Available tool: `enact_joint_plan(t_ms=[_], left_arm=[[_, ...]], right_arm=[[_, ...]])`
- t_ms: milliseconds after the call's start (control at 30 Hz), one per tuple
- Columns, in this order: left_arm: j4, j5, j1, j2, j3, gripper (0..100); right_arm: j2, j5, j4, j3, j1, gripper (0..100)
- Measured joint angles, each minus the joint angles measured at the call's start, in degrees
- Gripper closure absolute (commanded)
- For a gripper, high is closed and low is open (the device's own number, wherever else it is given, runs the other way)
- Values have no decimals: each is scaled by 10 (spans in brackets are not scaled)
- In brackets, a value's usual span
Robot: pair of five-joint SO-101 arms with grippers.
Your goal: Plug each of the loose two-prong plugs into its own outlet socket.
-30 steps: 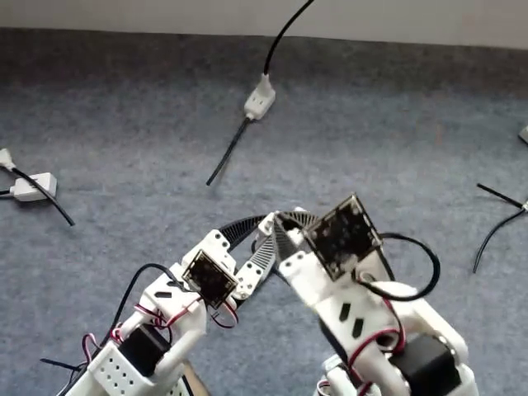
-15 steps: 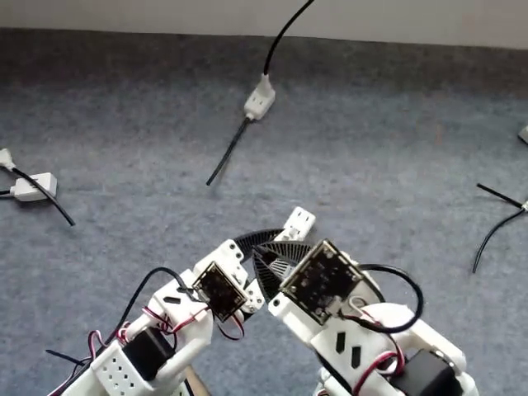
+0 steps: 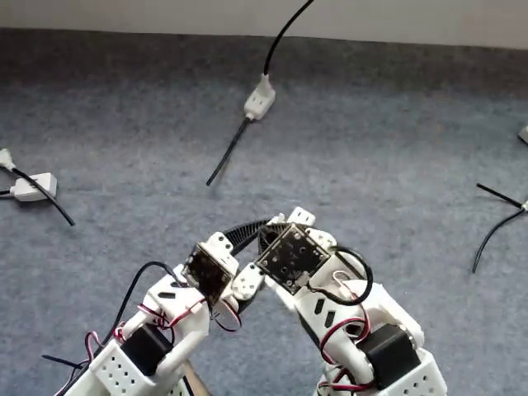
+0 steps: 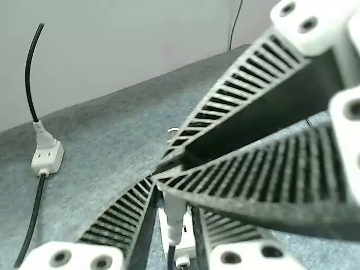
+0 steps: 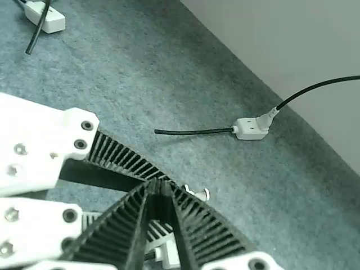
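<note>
Left gripper (image 4: 167,194): appears clamped on the white plug (image 4: 175,222); cord trailing beneath; well nearer the arms than the far socket (image 3: 258,101)
Right gripper (image 5: 159,189): fingers together at the tips; crossed over the left gripper; what it pinches, cannot tell; metal prongs (image 5: 198,194) just past its tips
Risk: misaligned prongs, judged likely; the crossed fingers hide the mating faces; an off-axis push could bend the prongs or twist the white plug out of the grip; the cord could snag a finger
Room: open table (image 3: 396,148) between the grippers and the far socket; left of it, a spare socket (image 3: 35,187) near the edge; right of it, loose cords (image 3: 495,221) at the edge
</note>
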Motion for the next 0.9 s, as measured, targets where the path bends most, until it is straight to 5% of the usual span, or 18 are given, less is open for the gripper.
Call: enact_joint_plan(t_ms=[400, 700, 900], left_arm=[[0, 46, -21, -3, -2, 993], [0, 48, -19, -4, 0, 993], [-2, 48, 0, -4, 1, 993]], right_arm=[[10, 61, -226, 166, 128, 992], [11, 61, -212, 142, 140, 992], [10, 62, -65, -11, 146, 992]])
